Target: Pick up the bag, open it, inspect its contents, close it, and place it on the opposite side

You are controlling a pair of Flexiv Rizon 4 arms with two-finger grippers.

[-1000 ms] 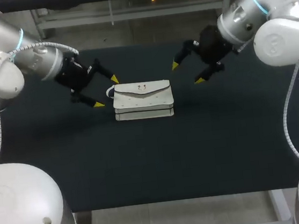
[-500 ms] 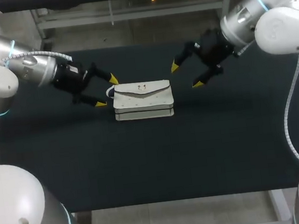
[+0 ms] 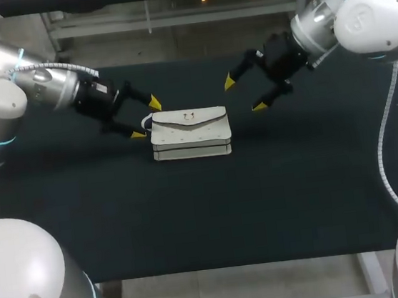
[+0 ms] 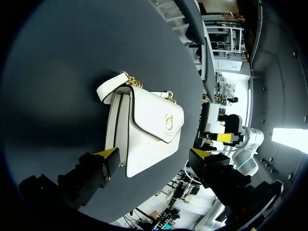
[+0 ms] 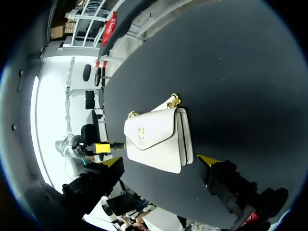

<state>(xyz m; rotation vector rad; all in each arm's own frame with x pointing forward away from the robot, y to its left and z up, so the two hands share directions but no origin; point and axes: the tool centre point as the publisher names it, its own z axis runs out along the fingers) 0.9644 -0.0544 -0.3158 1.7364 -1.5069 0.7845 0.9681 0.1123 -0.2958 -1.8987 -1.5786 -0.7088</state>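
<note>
— Where do we have the bag (image 3: 190, 133)?

— It lies flat near the middle of the dark counter (image 3: 192, 214). It is white, with its flap (image 3: 189, 125) shut and the gold clasp (image 3: 189, 117) facing up.

— And our left fingers (image 3: 153, 103)?

— They are spread wide and hold nothing, just beside the bag's left end where the strap (image 4: 108, 87) loops out. From our left wrist the bag lies ahead of them, in line with the gap. One yellow tip is close to its side, and we cannot tell whether it touches.

— Our right fingers (image 3: 229, 82)?

— Those are wide too, and empty. They are off the bag's far right corner, apart from it. From our right wrist we see the bag ahead of them, with its gold chain (image 5: 173, 101) at the far end.
</note>
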